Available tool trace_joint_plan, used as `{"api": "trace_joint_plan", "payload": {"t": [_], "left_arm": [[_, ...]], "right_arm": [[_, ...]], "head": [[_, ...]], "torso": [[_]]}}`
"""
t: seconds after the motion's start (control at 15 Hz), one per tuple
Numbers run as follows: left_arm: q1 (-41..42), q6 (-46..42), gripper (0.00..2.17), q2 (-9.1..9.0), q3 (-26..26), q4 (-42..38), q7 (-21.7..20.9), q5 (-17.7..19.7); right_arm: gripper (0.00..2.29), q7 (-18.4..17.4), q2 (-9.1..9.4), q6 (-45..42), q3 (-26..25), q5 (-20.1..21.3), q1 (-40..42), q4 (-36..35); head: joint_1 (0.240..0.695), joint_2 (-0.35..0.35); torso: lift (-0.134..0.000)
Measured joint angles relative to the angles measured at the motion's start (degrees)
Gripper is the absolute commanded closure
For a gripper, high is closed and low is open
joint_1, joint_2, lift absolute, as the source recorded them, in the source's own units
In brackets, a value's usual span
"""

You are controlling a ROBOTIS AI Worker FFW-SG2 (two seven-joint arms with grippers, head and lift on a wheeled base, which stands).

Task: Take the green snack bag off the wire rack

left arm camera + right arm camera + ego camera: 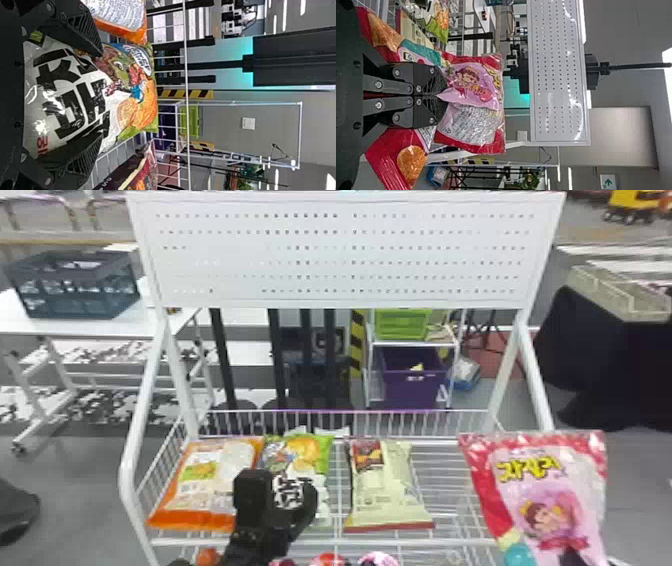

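The green snack bag (302, 450) lies on the wire rack (440, 542), between an orange bag and a cream one. My left gripper (281, 485) is over its lower half, its fingers apart. In the left wrist view the green snack bag (138, 103) bulges between the spread fingers of the left gripper (101, 95), one at each side. At the rack's right side, my right gripper (572, 557) is at the lower part of a pink snack bag (545, 515). The right wrist view shows the right gripper (441, 95) closed in front of the pink bag (470, 81).
The orange bag (200, 480) is close on the green bag's left, and the cream bag (380, 490) lies to its right across a narrow gap. A white perforated panel (345, 250) stands above the rack's back. More colourful packages (377, 560) are below the front bar.
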Motion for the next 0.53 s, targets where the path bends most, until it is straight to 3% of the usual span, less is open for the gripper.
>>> {"api": "trace_joint_plan", "payload": {"t": [0.07,0.13,0.53], "left_arm": [[0.27,0.69,1.79,0.18,0.27,-0.57,-0.26,0.12],[0.50,1.19,2.14,0.28,0.47,-1.22,-0.26,0.16],[1.88,4.48,2.14,0.88,1.10,-6.31,-0.38,-0.61]], "right_arm": [[2.18,0.00,0.00,0.00,0.00,-0.03,-0.04,0.00],[2.18,0.01,0.00,0.00,0.00,-0.03,-0.11,0.00],[2.18,0.00,-0.01,0.00,0.00,-0.18,-0.18,-0.09]], "head": [[0.499,0.000],[0.499,0.000],[0.499,0.000]], "torso": [[0.000],[0.000],[0.000]]}}
